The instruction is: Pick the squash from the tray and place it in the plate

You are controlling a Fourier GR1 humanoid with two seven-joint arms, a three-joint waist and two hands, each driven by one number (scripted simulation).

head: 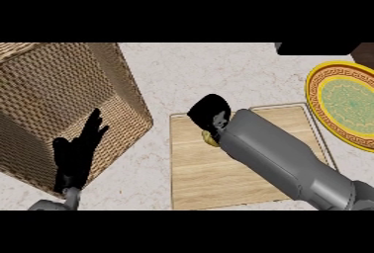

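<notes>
Under the right hand (210, 114), on the upper left part of the wooden tray (219, 173), a small yellow bit of the squash (210, 139) shows just below the curled black fingers and against the wrist end of the grey forearm. Those fingers bend downward over the squash, but the hand hides most of it, so I cannot tell whether they actually clasp it or only hang close above. Rightward of that hand, well apart from its fingers, lies the plate (342, 101), yellow-rimmed with a green centre and a patterned band, cut off by the view's right edge and touching or overlapping the tray's right border. Leftward of the fingers stands a woven basket (66, 94), its near wall beside the tray's left edge. At the lower left, the left hand (73, 158) rests in front of the basket with its fingers straight and pointing up, holding nothing. Beyond the right fingertips the pale speckled counter (219, 69) is bare, and a dark shape sits at the top right corner above the plate.
</notes>
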